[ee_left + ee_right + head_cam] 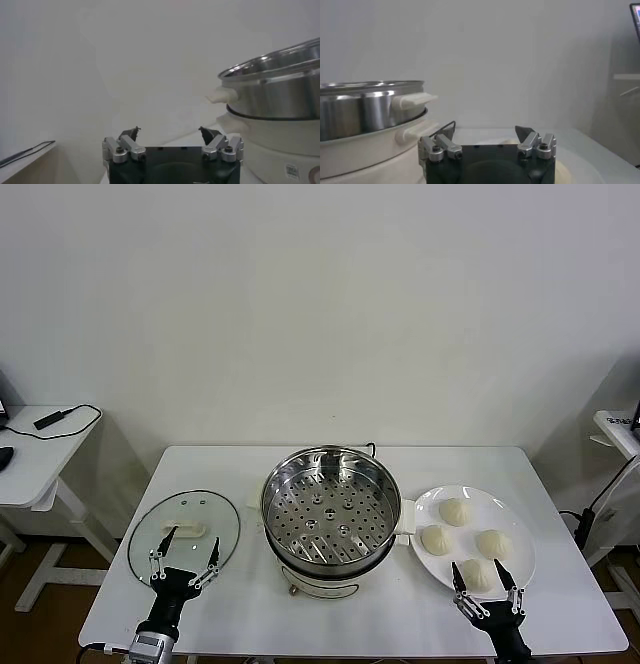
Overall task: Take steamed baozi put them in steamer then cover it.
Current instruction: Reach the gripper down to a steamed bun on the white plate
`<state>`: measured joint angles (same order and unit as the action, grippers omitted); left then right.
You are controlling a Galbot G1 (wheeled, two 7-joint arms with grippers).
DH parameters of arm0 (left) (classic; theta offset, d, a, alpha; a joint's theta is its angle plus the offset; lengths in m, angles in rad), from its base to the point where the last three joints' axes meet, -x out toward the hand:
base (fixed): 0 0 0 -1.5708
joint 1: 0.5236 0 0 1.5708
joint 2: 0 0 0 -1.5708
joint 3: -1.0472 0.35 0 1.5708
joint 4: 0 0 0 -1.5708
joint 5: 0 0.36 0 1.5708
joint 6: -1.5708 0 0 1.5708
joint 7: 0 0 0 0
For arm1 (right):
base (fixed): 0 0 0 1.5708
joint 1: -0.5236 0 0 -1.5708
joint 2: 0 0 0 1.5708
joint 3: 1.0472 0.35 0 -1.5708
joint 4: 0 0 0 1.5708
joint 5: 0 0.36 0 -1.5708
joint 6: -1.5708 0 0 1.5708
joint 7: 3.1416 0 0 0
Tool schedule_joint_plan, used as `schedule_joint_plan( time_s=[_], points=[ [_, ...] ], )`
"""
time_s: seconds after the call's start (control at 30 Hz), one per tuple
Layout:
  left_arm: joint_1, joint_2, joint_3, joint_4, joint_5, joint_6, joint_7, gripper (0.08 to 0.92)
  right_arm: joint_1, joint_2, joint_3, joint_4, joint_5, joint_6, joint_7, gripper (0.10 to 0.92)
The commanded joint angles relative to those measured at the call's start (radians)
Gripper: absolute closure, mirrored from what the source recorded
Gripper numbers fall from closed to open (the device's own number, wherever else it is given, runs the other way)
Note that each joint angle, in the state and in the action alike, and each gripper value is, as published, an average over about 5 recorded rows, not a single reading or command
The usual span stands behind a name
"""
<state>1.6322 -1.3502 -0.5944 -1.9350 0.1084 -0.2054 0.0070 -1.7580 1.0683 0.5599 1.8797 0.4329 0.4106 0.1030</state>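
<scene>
Head view, my read from the remote station. White worktop (300, 614) fills the lower half of the frame. Steamer (327, 517) sits at centre: shiny steel pot on a white base, perforated tray bare inside, no lid on it. In the left wrist view the steamer (280, 105) fills the right side; in the right wrist view it (370, 130) fills the left side.

Right of centre, a flat white plate (510, 524) touches or nearly touches the steamer's white side handle. Four steamed baozi (455, 511) lie on it, loosely in a diamond, none touching that I can make out. The nearest bun sits at the plate's lower edge.

Left of centre, a clear glass lid (140, 534) lies flat on the worktop, its white handle toward the upper middle of the disc, near the steamer but apart from it.

Left hand (184, 559) at lower left of the frame, fingers spread wide with nothing between them, tips seen against the lid's middle. The left wrist view shows the same left hand (170, 134), splayed and empty.

Right hand (484, 582) at lower right, fingers spread, tips either side of the nearest bun; contact I cannot tell. In the right wrist view the right hand (485, 133) is parted, nothing gripped.
</scene>
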Motion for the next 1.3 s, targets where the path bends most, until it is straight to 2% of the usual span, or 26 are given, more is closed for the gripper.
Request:
schedule_joint_plan(
  time_s=[0.03, 0.2, 0.33, 0.5, 0.6, 0.73, 0.9, 1.17, 1.3],
  points=[
    [0.009, -0.001, 0.005, -0.022, -0.007, 0.0, 0.005, 0.177, 0.087, -0.024, 0.011, 0.007, -0.005, -0.065, 0.048, 0.203],
    [0.012, -0.001, 0.02, -0.039, -0.008, 0.002, 0.008, 0.177, 0.285, -0.105, -0.011, -0.044, 0.05, -0.197, 0.111, 0.203],
    [0.014, -0.003, 0.033, -0.048, -0.009, 0.0, 0.007, 0.177, 0.489, -0.201, -0.07, -0.142, 0.14, -0.319, 0.124, 0.203],
    [0.012, -0.005, 0.05, -0.051, -0.013, 0.0, 0.005, 0.177, 0.754, -0.342, -0.219, -0.293, 0.269, -0.446, 0.047, 0.203],
    [0.008, -0.007, 0.057, -0.051, -0.013, 0.0, 0.004, 0.177, 0.872, -0.417, -0.318, -0.374, 0.311, -0.509, -0.053, 0.203],
    [0.003, -0.008, 0.062, -0.048, -0.013, 0.0, 0.002, 0.177, 1.037, -0.513, -0.473, -0.497, 0.295, -0.536, -0.32, 0.203],
    [-0.005, -0.009, 0.063, -0.046, -0.016, 0.004, -0.001, 0.177, 1.292, -0.592, -0.743, -0.629, 0.177, -0.543, -0.693, 0.203],
    [-0.022, -0.008, 0.066, -0.044, -0.019, 0.017, -0.005, 0.177, 1.693, -0.556, -1.142, -0.799, -0.067, -0.421, -1.185, 0.203],
    [-0.024, -0.012, 0.064, -0.042, -0.019, 0.024, -0.008, 0.177, 1.781, -0.5, -1.23, -0.863, -0.208, -0.358, -1.346, 0.203]
  ],
)
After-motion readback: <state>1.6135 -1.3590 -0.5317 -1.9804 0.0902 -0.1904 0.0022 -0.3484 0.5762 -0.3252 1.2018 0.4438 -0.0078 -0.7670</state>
